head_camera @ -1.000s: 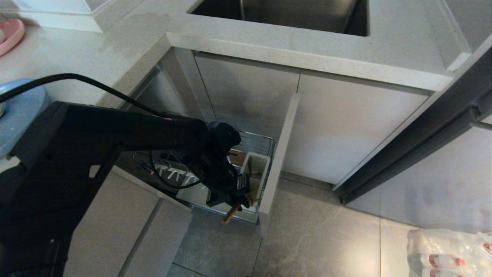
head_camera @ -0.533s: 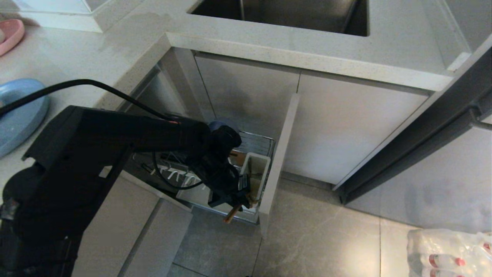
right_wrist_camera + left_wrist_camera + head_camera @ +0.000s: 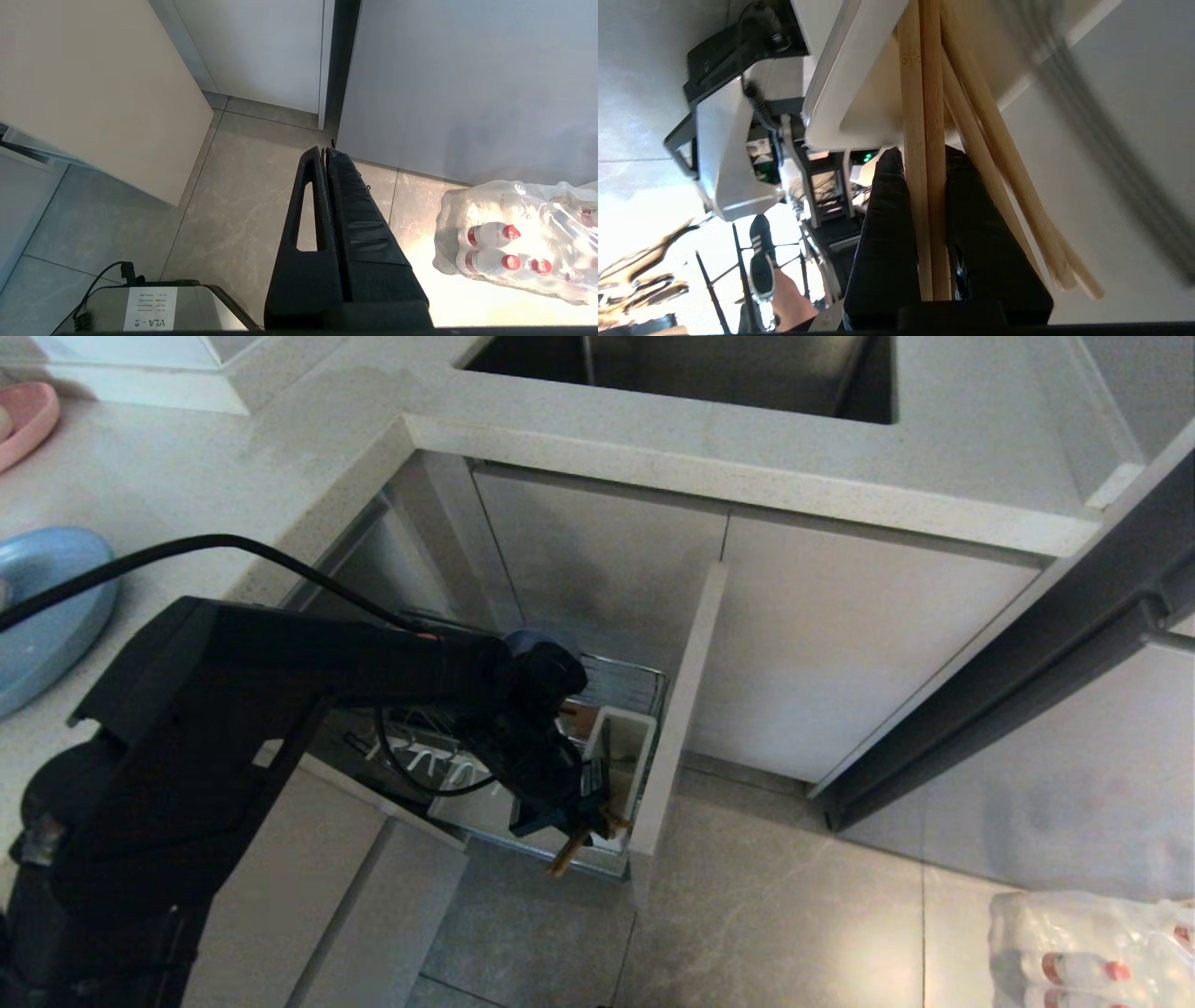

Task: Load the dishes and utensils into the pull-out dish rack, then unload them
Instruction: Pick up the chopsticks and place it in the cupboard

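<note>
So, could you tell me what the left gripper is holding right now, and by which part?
The left gripper is shut on the chopsticks, gripping them partway along their shafts. The right gripper holds nothing.

**Count of things in view, by kind**

Two robot arms, each with one pincer: the left pincer (image 3: 924, 224) and the right pincer (image 3: 325, 161). Five wooden chopsticks (image 3: 927, 140) show in the left wrist view, two pressed side by side and three more slanting beside them. One pull-out dish rack (image 3: 616, 681), with one white utensil cup (image 3: 624, 737) in it. One light-blue dish (image 3: 47, 607) and one pink dish (image 3: 23, 415) sit on the tabletop (image 3: 187, 457), each only partly in view. One sink (image 3: 709, 373). One shrink-wrapped pack of bottles (image 3: 514, 238) lies on the floor, with at least four red caps visible; the full bottle count cannot be told.
</note>
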Controlling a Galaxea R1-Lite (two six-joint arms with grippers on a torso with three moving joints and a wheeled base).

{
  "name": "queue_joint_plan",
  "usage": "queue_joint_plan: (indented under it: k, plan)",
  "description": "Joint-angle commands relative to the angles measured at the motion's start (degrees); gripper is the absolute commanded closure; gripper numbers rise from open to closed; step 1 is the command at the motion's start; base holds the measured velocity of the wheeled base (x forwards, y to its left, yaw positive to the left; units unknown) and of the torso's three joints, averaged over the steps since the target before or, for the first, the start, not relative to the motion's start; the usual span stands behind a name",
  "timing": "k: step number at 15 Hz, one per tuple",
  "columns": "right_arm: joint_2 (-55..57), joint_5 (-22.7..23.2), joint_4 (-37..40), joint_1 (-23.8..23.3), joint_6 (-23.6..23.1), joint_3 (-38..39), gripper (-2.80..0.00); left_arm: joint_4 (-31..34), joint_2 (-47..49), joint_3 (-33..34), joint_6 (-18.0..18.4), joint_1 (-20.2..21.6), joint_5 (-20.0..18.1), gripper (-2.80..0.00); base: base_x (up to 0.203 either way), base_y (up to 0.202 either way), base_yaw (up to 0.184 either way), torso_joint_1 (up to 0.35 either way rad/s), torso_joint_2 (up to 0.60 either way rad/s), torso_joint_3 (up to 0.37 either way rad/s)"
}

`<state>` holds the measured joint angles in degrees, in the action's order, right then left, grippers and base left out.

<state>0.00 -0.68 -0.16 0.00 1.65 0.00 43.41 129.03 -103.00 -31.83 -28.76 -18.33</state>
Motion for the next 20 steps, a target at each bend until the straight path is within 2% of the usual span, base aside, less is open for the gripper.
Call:
queue_joint_plan:
  k: [1, 15, 16, 20]
  plan:
    - [0.1, 0.0, 0.0, 0.0, 0.0, 0.0, 0.0, 0.0, 0.3, 0.0, -0.2, 0.5, -0.6, 0.0, 0.0, 0.0, 0.0, 0.0, 0.0, 0.0]
    - [0.1, 0.0, 0.0, 0.0, 0.0, 0.0, 0.0, -1.1, -0.4, 0.3, -0.3, 0.8, -0.7, 0.0, 0.0, 0.0, 0.0, 0.0, 0.0, 0.0]
    - [0.1, 0.0, 0.0, 0.0, 0.0, 0.0, 0.0, -1.1, -0.5, 0.3, -0.3, 0.8, -0.6, -2.8, 0.0, 0.0, 0.0, 0.0, 0.0, 0.0]
    - [0.1, 0.0, 0.0, 0.0, 0.0, 0.0, 0.0, -1.0, -1.5, 0.3, -0.3, 0.8, -0.6, -2.8, 0.0, 0.0, 0.0, 0.0, 0.0, 0.0]
